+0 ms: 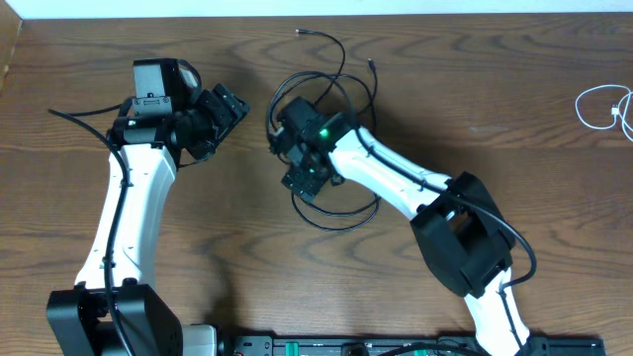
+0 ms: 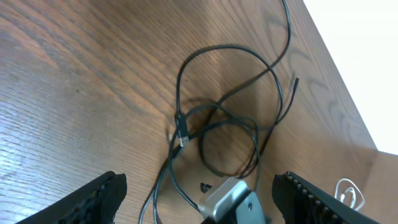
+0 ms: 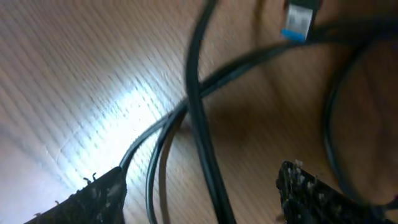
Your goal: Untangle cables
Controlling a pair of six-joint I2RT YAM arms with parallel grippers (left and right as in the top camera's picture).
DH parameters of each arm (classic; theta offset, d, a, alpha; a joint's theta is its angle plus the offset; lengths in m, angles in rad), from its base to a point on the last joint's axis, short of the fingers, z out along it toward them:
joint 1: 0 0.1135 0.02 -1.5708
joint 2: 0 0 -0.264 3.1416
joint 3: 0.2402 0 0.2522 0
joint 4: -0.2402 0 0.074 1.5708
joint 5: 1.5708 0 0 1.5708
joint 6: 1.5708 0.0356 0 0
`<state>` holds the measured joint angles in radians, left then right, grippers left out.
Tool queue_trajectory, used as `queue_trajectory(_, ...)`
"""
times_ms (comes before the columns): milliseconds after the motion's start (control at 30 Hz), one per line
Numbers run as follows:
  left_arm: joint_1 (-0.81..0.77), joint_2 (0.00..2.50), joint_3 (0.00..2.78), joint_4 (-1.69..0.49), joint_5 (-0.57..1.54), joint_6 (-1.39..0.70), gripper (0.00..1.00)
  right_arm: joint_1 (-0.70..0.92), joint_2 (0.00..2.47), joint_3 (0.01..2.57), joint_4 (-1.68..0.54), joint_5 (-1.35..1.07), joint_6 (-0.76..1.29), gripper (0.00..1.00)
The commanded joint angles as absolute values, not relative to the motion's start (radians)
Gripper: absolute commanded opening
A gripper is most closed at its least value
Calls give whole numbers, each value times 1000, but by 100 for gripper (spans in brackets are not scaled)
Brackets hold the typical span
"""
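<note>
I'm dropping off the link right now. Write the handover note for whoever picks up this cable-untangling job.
Left gripper: open and empty, off to the side of the tangle.
Right gripper: open, low over the black cables. Strands run between its fingers, but nothing is clamped.
Black cables: looped over one another in one pile mid-table.
White cable: lies alone near the table's right edge.
Done: the white cable is clear of the black ones.
Left: separate the black cables; none has been pulled free yet.
</note>
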<state>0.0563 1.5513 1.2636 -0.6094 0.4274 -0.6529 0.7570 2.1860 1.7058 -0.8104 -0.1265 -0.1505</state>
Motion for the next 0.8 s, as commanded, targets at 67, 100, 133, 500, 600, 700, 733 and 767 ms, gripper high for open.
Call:
queue_trajectory(67,56,1556,1280,-613,379,-632,80,781,2202,1705,-762,-28,-220,75)
queue_trajectory(100,56,1556,1280,-613,372,-632,80,784,2209,1705,-749,-28,-224,75)
queue_trajectory(133,56,1556,1280,-613,371,-631,81,787,2217,1705,-740,-28,-234,75)
queue_trajectory(500,56,1557,1279,-621,345,-632,80,836,2309,1705,-652,159,-244,60)
queue_trajectory(600,56,1557,1279,-621,345,-632,80,834,2309,1705,-641,159,-242,56)
queue_trajectory(700,56,1562,1279,-622,345,-632,80,822,2309,1705,-694,159,-201,65)
queue_trajectory(733,56,1562,1279,-622,346,-632,81,818,2309,1705,-730,158,-168,66)
queue_trajectory(767,56,1564,1279,-622,346,-632,80,815,2309,1705,-762,154,-144,68)
